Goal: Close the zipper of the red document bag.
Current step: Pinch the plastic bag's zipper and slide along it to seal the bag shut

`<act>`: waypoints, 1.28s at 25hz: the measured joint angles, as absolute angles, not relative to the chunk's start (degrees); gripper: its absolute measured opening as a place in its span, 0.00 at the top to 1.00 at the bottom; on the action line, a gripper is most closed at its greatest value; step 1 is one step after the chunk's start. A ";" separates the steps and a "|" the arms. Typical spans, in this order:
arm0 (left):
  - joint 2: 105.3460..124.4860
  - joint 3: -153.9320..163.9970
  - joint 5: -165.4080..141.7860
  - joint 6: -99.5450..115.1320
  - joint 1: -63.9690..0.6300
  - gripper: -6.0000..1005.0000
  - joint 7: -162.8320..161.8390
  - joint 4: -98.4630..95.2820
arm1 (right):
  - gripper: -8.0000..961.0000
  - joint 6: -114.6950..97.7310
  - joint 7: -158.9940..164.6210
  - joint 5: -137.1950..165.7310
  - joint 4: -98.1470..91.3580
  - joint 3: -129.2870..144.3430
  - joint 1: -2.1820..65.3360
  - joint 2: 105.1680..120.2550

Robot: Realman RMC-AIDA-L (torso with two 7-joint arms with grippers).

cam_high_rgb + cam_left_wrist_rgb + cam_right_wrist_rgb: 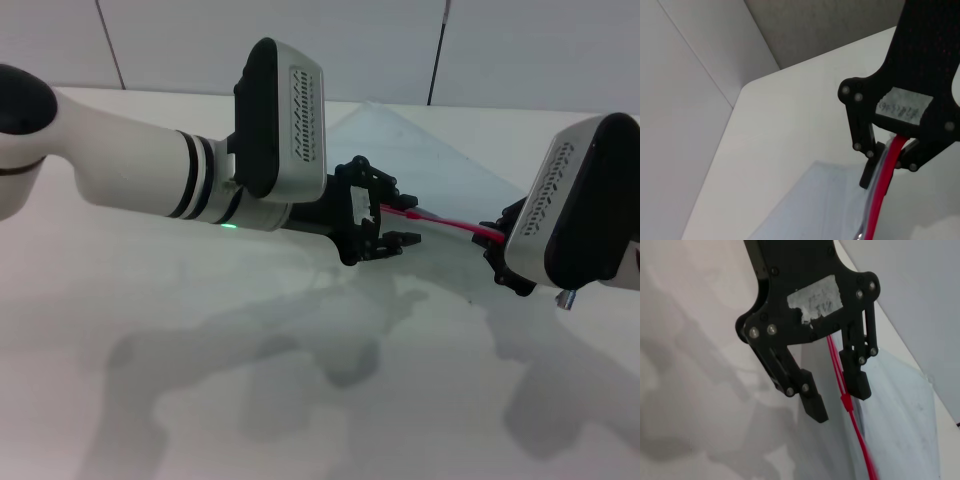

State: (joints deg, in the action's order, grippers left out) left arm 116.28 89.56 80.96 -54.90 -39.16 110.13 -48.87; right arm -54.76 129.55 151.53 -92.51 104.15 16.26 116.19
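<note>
The red document bag (430, 160) is held up over the white table, translucent, with its red zipper (450, 224) along the near long edge. My left gripper (402, 218) is open at the zipper's left part, one finger on each side of the red strip. In the right wrist view the left gripper (839, 402) straddles the zipper (860, 440), and a small red pull (845, 400) sits between its fingers. My right gripper (497, 245) is at the strip's right end, mostly hidden by its wrist. The left wrist view shows the right gripper (890, 160) at the zipper (882, 195).
The white table (200, 380) carries only the arms' shadows in front. Its far edge meets a grey wall (300, 40). The left wrist view shows a table corner (747, 87) beside the wall panels.
</note>
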 joint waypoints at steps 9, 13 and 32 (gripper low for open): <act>116.28 90.68 80.86 -54.08 -39.36 0.67 111.03 -48.87 | 0.93 -54.76 129.55 151.53 -92.59 104.52 16.35 116.19; 116.33 92.60 80.86 -52.05 -39.38 0.69 111.07 -48.87 | 0.92 -54.76 129.55 151.53 -92.64 104.61 16.35 116.19; 116.37 93.09 81.55 -51.06 -38.85 0.80 111.72 -49.75 | 0.92 -54.76 129.55 151.52 -93.15 104.58 16.29 116.19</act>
